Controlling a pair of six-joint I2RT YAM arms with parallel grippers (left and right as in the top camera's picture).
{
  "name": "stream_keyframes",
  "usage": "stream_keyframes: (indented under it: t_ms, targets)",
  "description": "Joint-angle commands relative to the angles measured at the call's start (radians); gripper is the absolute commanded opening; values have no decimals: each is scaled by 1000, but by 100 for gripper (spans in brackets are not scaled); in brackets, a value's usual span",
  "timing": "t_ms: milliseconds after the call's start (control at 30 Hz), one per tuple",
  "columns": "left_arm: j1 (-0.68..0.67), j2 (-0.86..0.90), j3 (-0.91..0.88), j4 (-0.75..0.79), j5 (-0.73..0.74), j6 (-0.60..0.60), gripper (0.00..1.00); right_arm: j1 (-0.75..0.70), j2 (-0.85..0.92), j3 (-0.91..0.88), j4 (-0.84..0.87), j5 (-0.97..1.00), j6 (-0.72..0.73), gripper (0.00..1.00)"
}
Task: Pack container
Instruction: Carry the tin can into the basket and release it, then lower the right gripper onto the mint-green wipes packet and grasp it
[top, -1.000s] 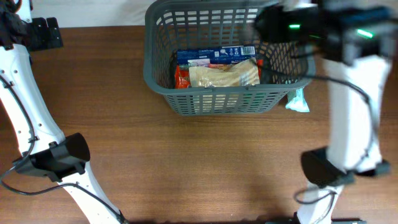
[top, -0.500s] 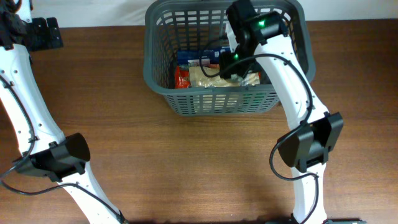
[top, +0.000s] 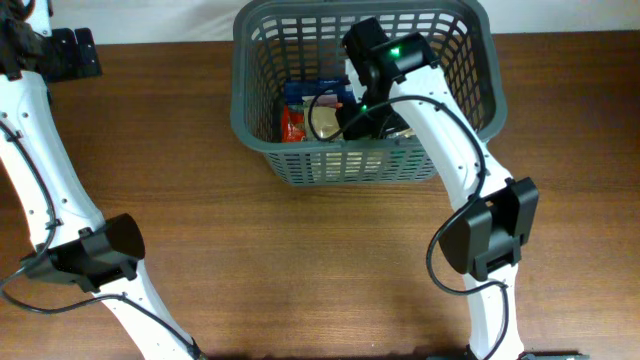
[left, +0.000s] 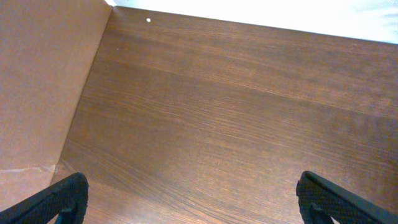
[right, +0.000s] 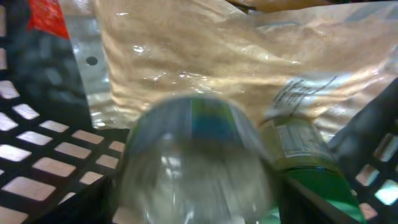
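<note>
The container, a large dark grey basket (top: 258, 135), stands at the back middle of the table. My right gripper (top: 365, 118) reaches down inside it. In the right wrist view it (right: 196, 186) is opening around a blurred clear plastic bottle (right: 193, 155), low over the basket's lattice floor (right: 37, 168). Next to the bottle lies a green bottle (right: 305, 162). Behind them is a tan clear-wrapped bag (right: 205, 56). My left gripper (top: 65, 52) is open and empty at the far left, over bare wood (left: 193, 199).
A red packet (top: 291, 122) and a blue packet (top: 315, 93) also lie in the basket. A brown wall (left: 37, 81) runs along the left side of the wooden table (top: 300, 260).
My right arm has swung from the basket's right side into the basket and lowered toward its floor. The pale item beside the basket's right front corner is now hidden by my right arm. The left arm has not moved.
</note>
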Motion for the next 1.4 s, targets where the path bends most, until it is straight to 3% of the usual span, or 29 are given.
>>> stream_keyframes:
  t_ms: [0, 267, 400, 567, 667, 767, 933, 1367]
  targets:
    - [3, 6, 3, -1, -4, -9, 99, -10, -44, -2, -16, 79, 0, 79]
    - [3, 6, 3, -1, -4, -9, 99, -53, -215, 6, -17, 103, -1, 81]
    - [3, 6, 3, -1, -4, -9, 99, -105, -340, 60, -1, 222, 0, 89]
    - [3, 6, 3, -1, -4, -9, 99, -285, -485, 138, 35, 244, 42, 100]
    - [3, 6, 3, -1, -4, -9, 99, -453, -532, 143, 55, 214, 85, 99]
    - [3, 6, 3, -1, -4, -9, 99, -639, -530, 137, 46, 105, 85, 99]
    - [3, 6, 3, -1, -4, -9, 99, -808, -474, 50, 39, -21, 111, 99]
    - [3, 6, 3, -1, -4, -9, 99, -707, -204, -308, 161, -144, 60, 99]
